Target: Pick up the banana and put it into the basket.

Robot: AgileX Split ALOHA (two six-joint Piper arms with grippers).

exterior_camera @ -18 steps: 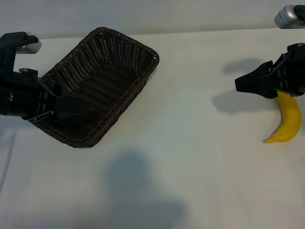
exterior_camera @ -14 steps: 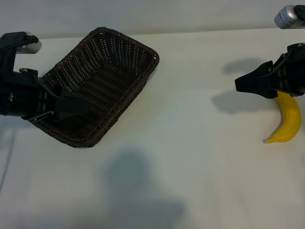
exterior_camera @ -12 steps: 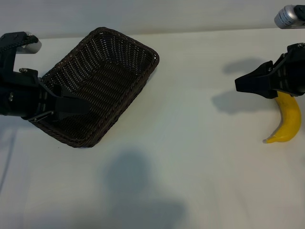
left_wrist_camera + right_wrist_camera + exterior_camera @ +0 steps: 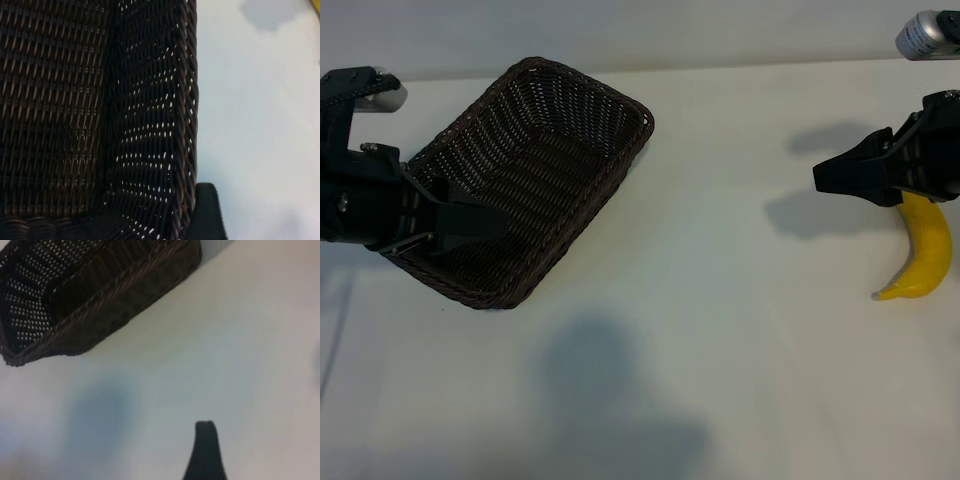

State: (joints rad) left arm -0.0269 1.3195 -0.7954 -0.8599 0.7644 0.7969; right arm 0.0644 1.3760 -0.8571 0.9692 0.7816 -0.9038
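The yellow banana [image 4: 926, 252] lies on the white table at the far right, its upper end hidden under my right arm. My right gripper [image 4: 820, 179] hovers just left of and above it, pointing toward the basket, open and holding nothing; one dark fingertip [image 4: 205, 440] shows over bare table. The dark-brown wicker basket [image 4: 582, 108] sits at the left, turned diagonally, and is empty where visible. My left gripper [image 4: 480, 222] hangs open over the basket's near-left end. One of its fingertips [image 4: 206, 205] stands just outside the braided rim [image 4: 189, 100].
The grey cylindrical camera on my right arm shows at the far right back. A broad soft shadow [image 4: 610, 390] falls on the table's front middle. White table [image 4: 730, 250] stretches between basket and banana.
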